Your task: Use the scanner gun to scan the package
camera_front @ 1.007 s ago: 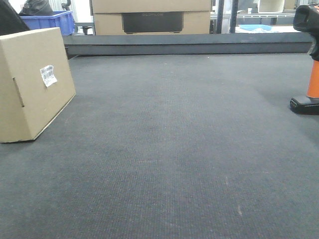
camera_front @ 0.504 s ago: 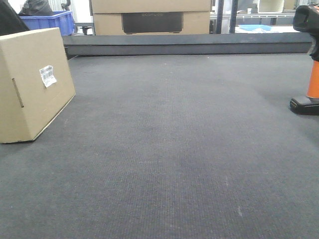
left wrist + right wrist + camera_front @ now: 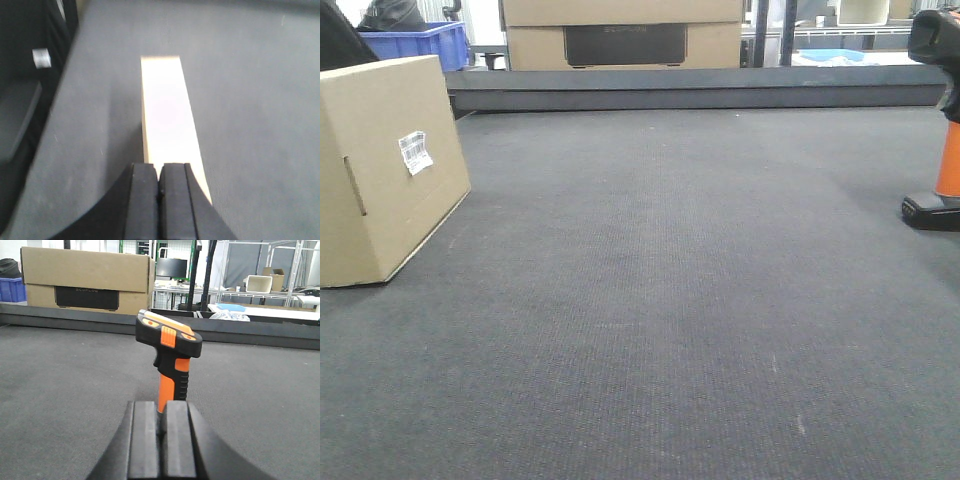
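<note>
Shows hardly any change from a second ago: label [image 3: 415, 152] on the package [image 3: 380, 200] a hair further left, nothing more; standing upright at the left of the mat [image 3: 670, 300], narrow top edge just beyond the left gripper [image 3: 160, 170], fingers pressed together, any hold on the box impossible to tell; scanner gun [image 3: 170, 340] upright at the far right, just past the right gripper [image 3: 162, 410], likewise closed, gripping nothing; probably means scanning not yet begun
</note>
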`<state>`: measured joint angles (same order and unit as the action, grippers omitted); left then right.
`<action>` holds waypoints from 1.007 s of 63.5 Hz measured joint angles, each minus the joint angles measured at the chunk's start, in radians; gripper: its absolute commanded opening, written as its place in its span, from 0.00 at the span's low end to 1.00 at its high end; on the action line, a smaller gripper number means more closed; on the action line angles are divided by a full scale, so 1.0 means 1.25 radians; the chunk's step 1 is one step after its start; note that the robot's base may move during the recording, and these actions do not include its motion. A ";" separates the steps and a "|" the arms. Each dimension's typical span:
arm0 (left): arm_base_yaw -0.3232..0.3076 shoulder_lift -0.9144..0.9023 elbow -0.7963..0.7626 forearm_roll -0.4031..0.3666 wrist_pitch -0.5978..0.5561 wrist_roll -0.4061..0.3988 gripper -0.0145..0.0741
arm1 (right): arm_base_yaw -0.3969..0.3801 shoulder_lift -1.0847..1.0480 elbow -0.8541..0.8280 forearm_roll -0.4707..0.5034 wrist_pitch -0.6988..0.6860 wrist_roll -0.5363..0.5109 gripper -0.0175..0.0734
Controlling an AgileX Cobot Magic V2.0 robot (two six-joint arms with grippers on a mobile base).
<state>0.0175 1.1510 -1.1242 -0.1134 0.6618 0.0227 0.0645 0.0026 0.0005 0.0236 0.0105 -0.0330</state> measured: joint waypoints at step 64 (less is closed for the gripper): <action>-0.101 0.442 -0.380 0.142 0.338 -0.224 0.71 | 0.000 0.000 0.000 0.000 0.000 0.000 0.01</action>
<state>-0.1082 1.7033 -1.5996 0.0639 1.0848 -0.2571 0.0645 0.0026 0.0005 0.0236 0.0105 -0.0330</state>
